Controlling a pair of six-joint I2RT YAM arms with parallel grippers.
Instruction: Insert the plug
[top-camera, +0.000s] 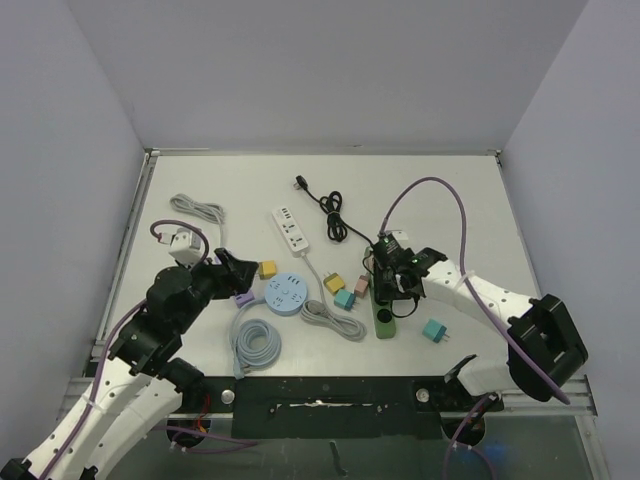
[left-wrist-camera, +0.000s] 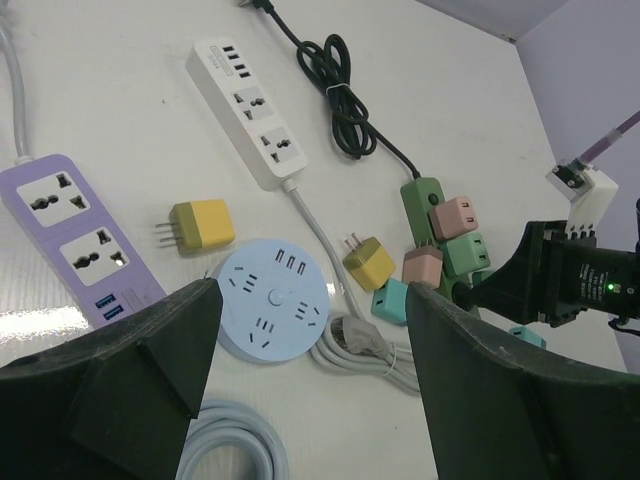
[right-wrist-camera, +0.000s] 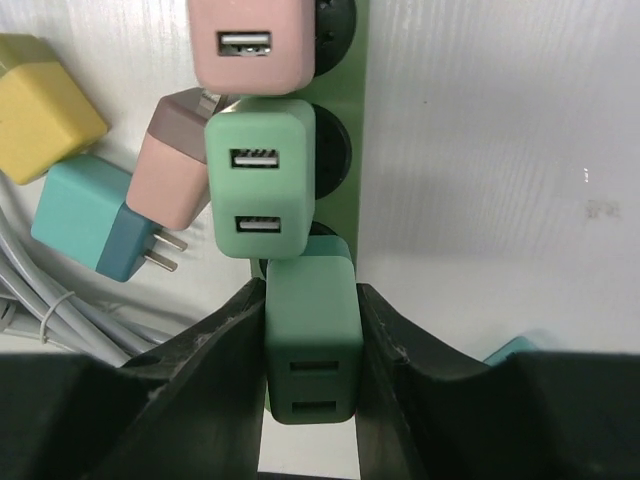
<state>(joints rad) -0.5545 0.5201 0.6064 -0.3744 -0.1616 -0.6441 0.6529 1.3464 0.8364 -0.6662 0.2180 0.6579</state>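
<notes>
Right wrist view: we see the right gripper closed narrowly on the dark green plug, with one finger pressed against each side face.
Plug: it sits over the green power strip, its far end touching the light green charger. We cannot tell whether its prongs are in the socket.
Power strip: the pink charger and the light green charger sit in it one after the other. The held plug is next in line.
Loose chargers: a second pink charger, a teal charger with bare prongs and a yellow charger lie just beside the strip. They are on its left in this view.
Grey cord: a grey cord runs along the table under the teal charger.
Top view: we find the right gripper over the middle of the green power strip. Another teal charger lies on the table to the strip's right, apart from it.
Left gripper: the left gripper is spread wide and holds nothing.
Left wrist view: below the spread fingers lies a round blue socket hub. A purple power strip is to its left, with a loose yellow block between them.
Far side: a white power strip lies beyond the hub, and a bundled black cord leads to the green strip.
</notes>
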